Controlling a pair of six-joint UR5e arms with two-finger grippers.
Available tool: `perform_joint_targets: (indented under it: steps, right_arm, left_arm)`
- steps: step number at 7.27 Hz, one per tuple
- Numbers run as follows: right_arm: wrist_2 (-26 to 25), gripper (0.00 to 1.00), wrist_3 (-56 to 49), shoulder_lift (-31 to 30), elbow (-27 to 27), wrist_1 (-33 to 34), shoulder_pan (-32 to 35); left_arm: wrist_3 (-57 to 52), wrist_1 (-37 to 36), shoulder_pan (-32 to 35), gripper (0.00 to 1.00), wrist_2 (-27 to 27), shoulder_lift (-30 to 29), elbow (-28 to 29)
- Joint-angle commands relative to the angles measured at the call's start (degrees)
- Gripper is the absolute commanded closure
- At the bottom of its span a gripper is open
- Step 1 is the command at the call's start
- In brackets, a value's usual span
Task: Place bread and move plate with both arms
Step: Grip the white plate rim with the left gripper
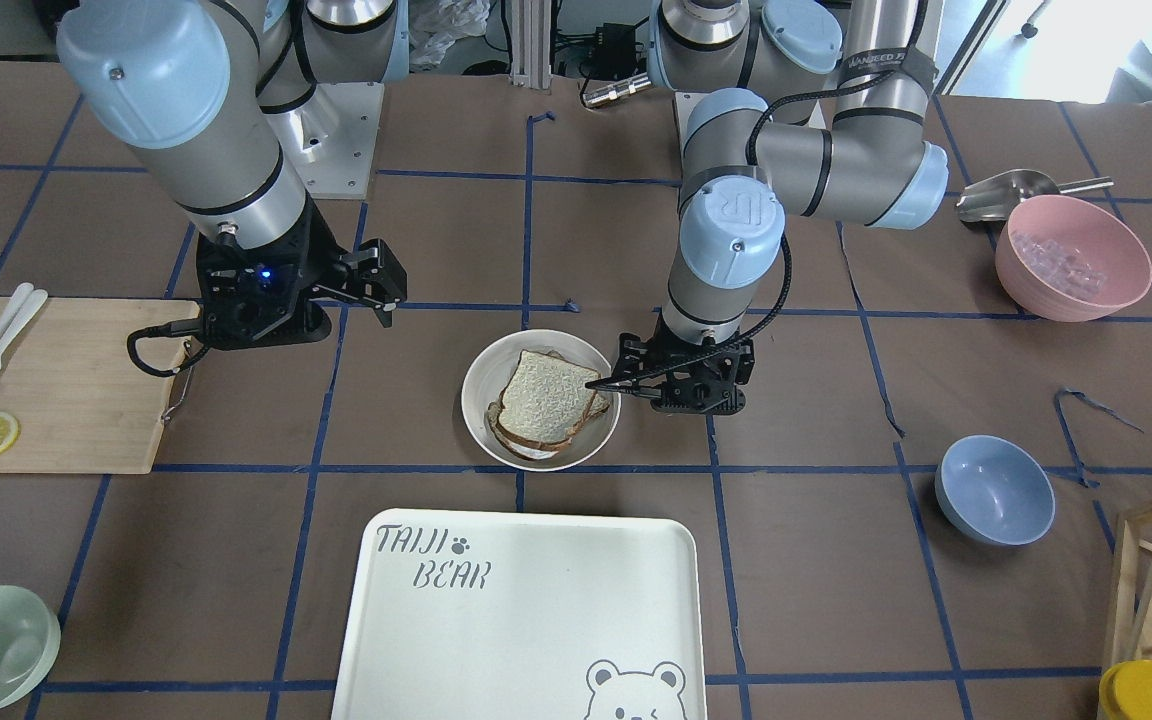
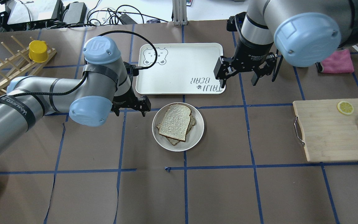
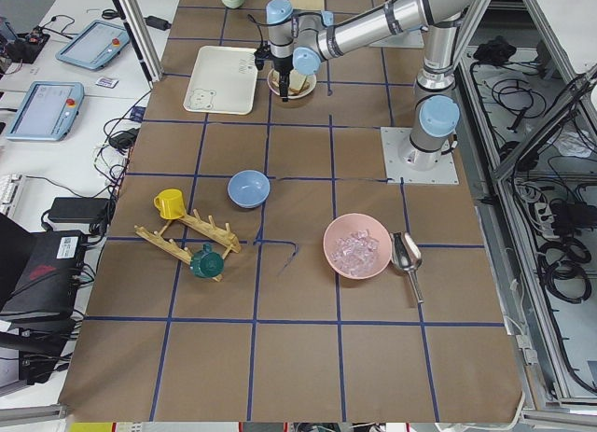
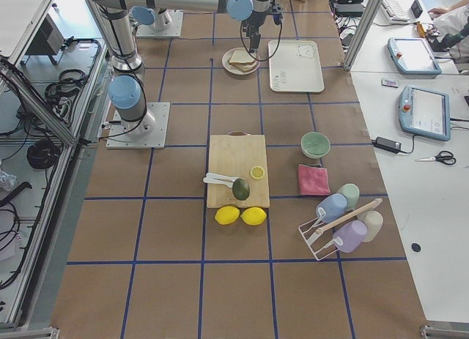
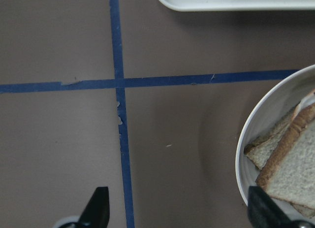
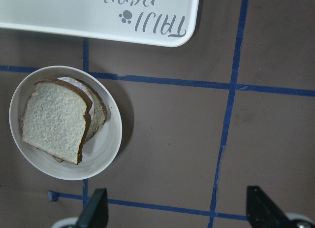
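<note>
— Bread point(image 2: 176, 122)?
— Topmost slice in the plate point(image 2: 198, 134), mid-desk point(image 2: 228, 186).
— Pincers?
— Left pincer point(image 2: 130, 112): spread, empty, just beside the rim. Right pincer point(image 2: 239, 82): spread, empty, apparently higher up.
— Handling?
— Grip opposite rims; lift level, together.

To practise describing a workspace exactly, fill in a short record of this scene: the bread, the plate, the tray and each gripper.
bread: top slice, lying on another slice in the plate
plate: on the table, close to the tray but apart from it
tray: flat on the table, nothing visible on it
left gripper: open, low beside the plate, one fingertip near its rim, holding nothing
right gripper: open, raised near the tray's corner, holding nothing
</note>
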State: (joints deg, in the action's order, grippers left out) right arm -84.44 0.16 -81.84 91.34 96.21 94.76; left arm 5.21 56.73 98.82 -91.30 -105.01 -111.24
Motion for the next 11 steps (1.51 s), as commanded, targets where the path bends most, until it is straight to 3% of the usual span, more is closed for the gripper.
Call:
perform_joint_targets:
  steps: [1, 2, 4, 5, 8, 9, 11]
  right_arm:
    - [-0.9, 0.0, 0.19, 0.19, 0.42, 3.1, -1.5]
    - [-0.82, 0.0, 0.11, 0.19, 0.51, 3.19, -1.85]
    - [-0.81, 0.0, -1.03, 0.02, 0.51, 1.19, -4.3]
    - [-0.9, 0.0, -1.47, 0.01, 0.68, -0.48, -4.49]
    - [-1.17, 0.0, -0.69, 0.36, 0.24, 0.03, -5.02]
    - [-1.69, 0.0, -0.86, 0.45, 0.59, -0.06, -5.02]
    - [-2.92, 0.0, -0.77, -0.16, 0.42, -1.28, -4.93]
  left_arm:
    - [1.46, -9.84, 1.72, 0.02, -0.01, -4.05, -3.36]
    - [2.69, -12.4, 1.99, 0.03, 0.07, -5.1, -3.89]
    - [2.88, -12.43, 2.43, 0.2, 0.6, -5.73, -4.16]
    - [2.97, -12.26, 2.43, 0.39, 2.95, -5.73, -4.16]
    - [2.88, -11.99, 2.43, 0.94, 3.24, -5.56, -4.16]
    - [2.88, -11.99, 2.43, 1.0, 3.24, -5.47, -4.16]
    - [2.88, -11.9, 2.17, 1.0, 3.32, -4.51, -4.07]
